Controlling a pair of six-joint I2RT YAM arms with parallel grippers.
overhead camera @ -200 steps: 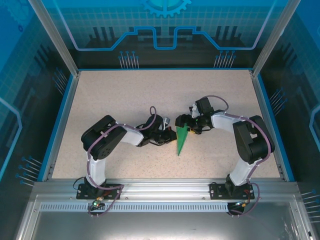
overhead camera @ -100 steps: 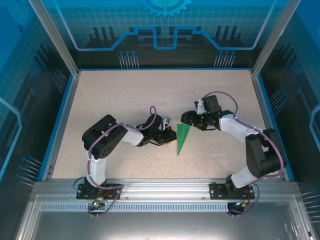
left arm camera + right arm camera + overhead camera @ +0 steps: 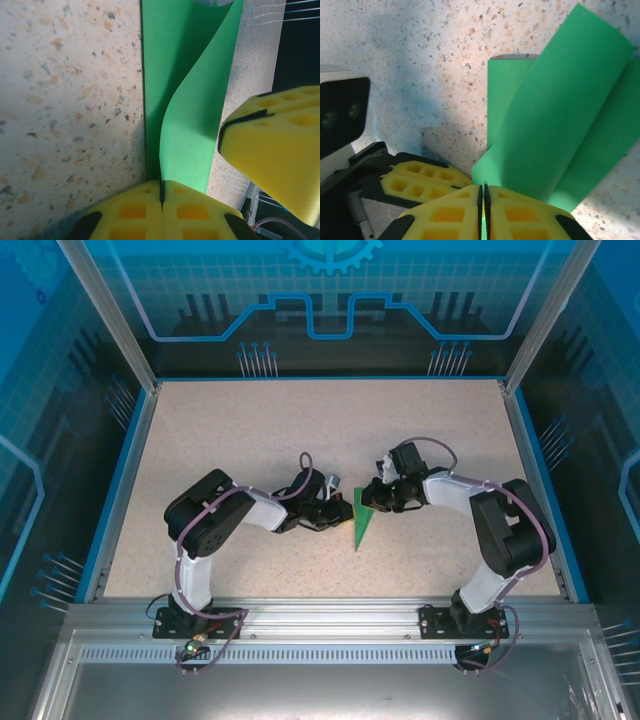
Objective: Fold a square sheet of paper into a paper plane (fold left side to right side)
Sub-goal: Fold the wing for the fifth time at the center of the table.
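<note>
- My left pincer (image 3: 161,192) is clamped on a lifted flap of the thin bright green creased paper sheet (image 3: 362,525).
- My right pincer (image 3: 483,195) is closing on its upper corner.
- The sheet lies at frame centre between both pincers, long axis vertical, point downward.

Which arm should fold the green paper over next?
Probably left: the left gripper pinches a lifted flap of the green paper, ready to carry it rightward. The right gripper is closing on the wide end.

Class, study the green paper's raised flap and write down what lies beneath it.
Beneath the flap a flatter layer of the green paper rests on the speckled table. How far that layer runs under the flap is covered.
</note>
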